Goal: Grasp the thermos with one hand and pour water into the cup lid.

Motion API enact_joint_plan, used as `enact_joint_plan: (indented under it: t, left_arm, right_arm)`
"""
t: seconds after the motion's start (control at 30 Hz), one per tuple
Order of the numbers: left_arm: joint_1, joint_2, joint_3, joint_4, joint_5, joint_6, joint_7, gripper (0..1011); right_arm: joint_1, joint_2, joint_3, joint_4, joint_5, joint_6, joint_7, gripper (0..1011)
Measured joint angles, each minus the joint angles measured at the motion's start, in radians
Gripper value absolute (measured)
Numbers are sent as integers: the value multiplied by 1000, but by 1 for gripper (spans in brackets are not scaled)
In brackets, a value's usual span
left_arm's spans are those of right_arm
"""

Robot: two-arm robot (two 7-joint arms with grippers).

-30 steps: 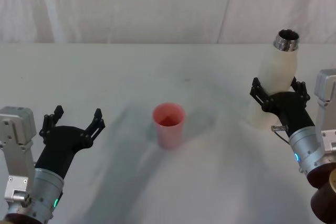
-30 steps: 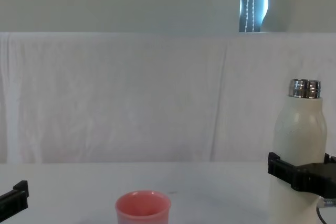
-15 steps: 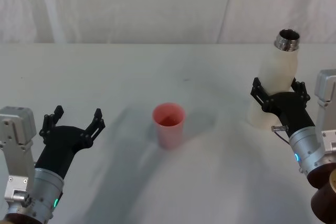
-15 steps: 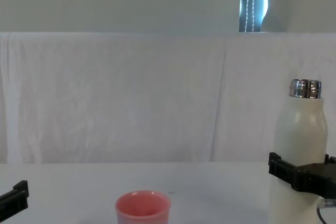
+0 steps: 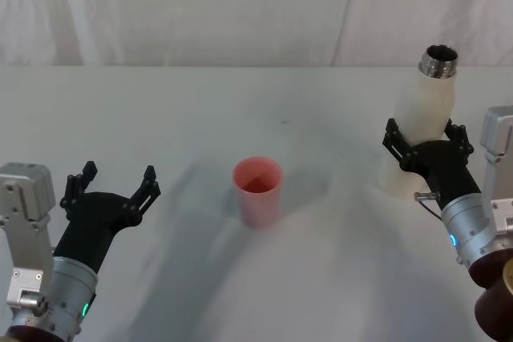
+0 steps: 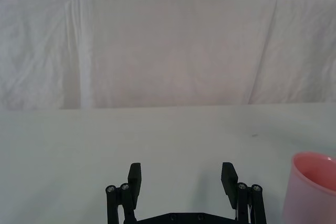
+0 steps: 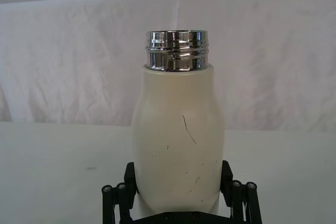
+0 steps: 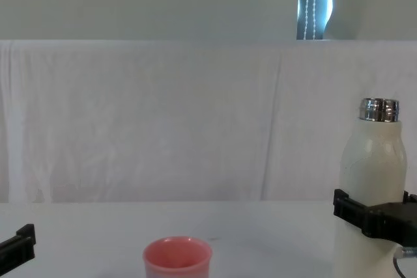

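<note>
The cream-white thermos (image 5: 425, 114) stands upright at the right of the table, its steel neck uncapped. My right gripper (image 5: 425, 135) straddles its lower body, one black finger on each side at the wall, jaws just short of full width; the right wrist view shows the thermos (image 7: 178, 129) filling the gap of that gripper (image 7: 178, 176). The pink cup lid (image 5: 257, 190) stands upright at the table's middle, well left of the thermos. My left gripper (image 5: 119, 175) hovers open and empty near the front left, with the cup lid (image 6: 314, 187) off to one side of it.
A white cloth hangs as a backdrop behind the table. Between cup lid (image 8: 177, 258) and thermos (image 8: 371, 167) lies bare tabletop.
The thermos top has shifted very slightly to the right in the chest view and stands a touch straighter. Both arms have barely moved.
</note>
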State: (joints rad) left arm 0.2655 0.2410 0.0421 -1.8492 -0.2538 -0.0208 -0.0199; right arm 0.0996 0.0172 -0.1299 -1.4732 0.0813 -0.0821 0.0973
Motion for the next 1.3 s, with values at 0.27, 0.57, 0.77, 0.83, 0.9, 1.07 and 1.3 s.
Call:
enact_joint_plan:
  t: [0.27, 0.57, 0.77, 0.83, 0.9, 1.07, 1.3]
  left_arm:
    - [0, 0, 0, 0, 0, 0, 0, 1001]
    - [0, 0, 0, 0, 0, 0, 0, 1001]
    - [0, 0, 0, 0, 0, 0, 0, 1001]
    - [0, 0, 0, 0, 0, 0, 0, 1001]
    - [0, 0, 0, 0, 0, 0, 0, 1001]
    - [0, 0, 0, 0, 0, 0, 0, 1001]
    - [0, 0, 0, 0, 0, 0, 0, 1001]
  right_arm:
    - [0, 0, 0, 0, 0, 0, 0, 951]
    - [0, 0, 0, 0, 0, 0, -1, 951]
    - [9, 13, -10, -12, -17, -4, 2, 951]
    - [13, 18, -14, -14, -22, -6, 7, 951]
    - [16, 22, -18, -18, -27, -8, 10, 951]
    - [30, 42, -36, -32, -56, -14, 19, 951]
    - [46, 71, -61, -65, -131, 12, 9, 951]
